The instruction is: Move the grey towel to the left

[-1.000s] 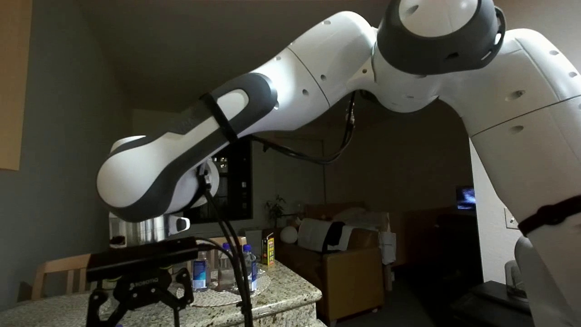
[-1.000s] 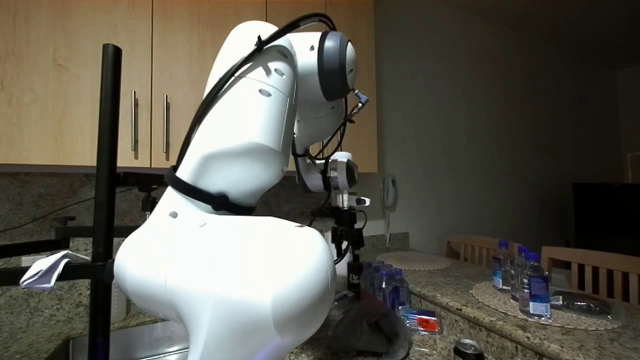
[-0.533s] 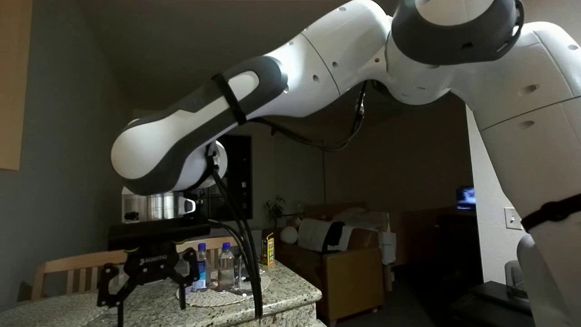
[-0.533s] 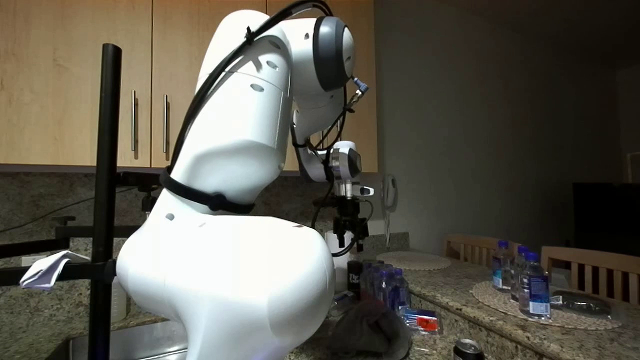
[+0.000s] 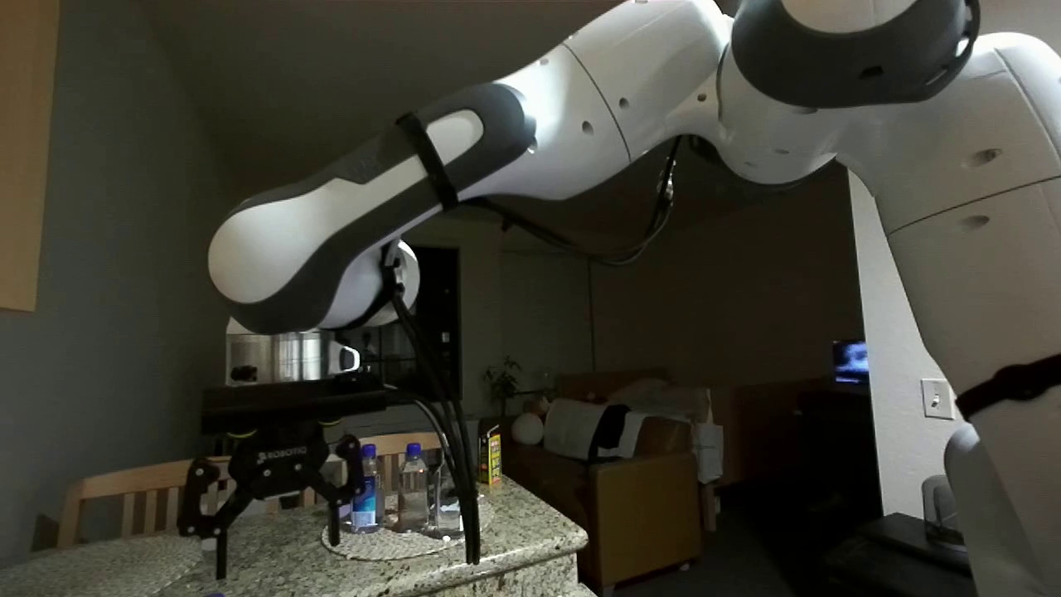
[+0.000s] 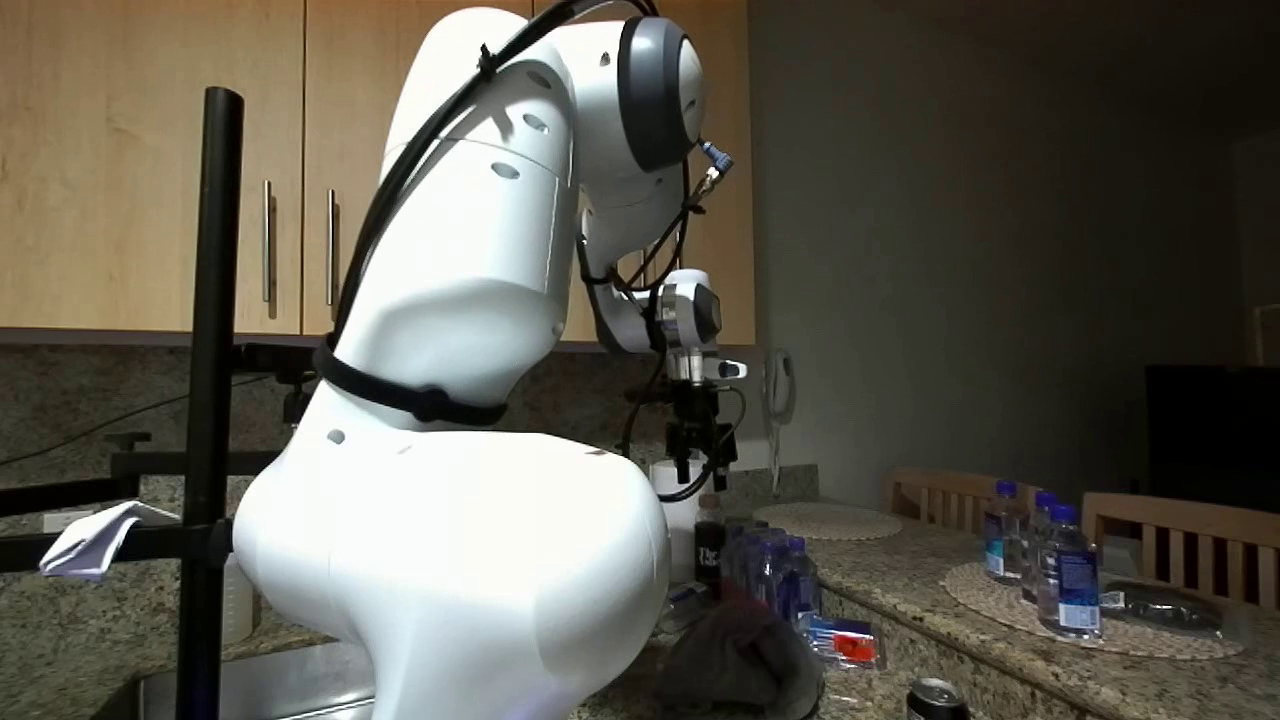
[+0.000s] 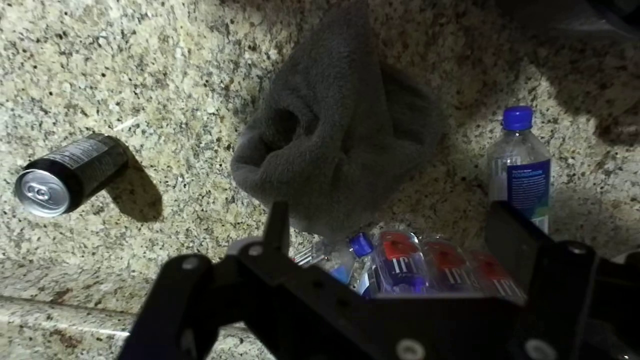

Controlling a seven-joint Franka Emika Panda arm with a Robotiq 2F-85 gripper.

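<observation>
The grey towel [image 7: 330,135] lies crumpled on the speckled granite counter in the wrist view, with a fold that leaves a dark opening at its left side. It also shows in an exterior view [image 6: 742,662], low beside the robot's base, partly hidden by the white arm. It is out of view in the exterior view that looks along the arm. My gripper [image 7: 390,215] is open and empty, with its fingers wide apart. It points down, well above the counter, and shows in both exterior views [image 5: 278,555] [image 6: 702,482]. Nothing is between the fingers.
A dark can [image 7: 75,170] stands left of the towel. A water bottle [image 7: 522,170] is to its right, and several bottles [image 6: 770,575] stand close behind it. A red-and-blue packet [image 6: 845,642] lies beside it. The raised counter [image 6: 900,575] bears bottles on a round mat.
My gripper has risen higher above the counter, moving slightly right in the exterior view along the arm. It stays open. The towel has not visibly moved.
</observation>
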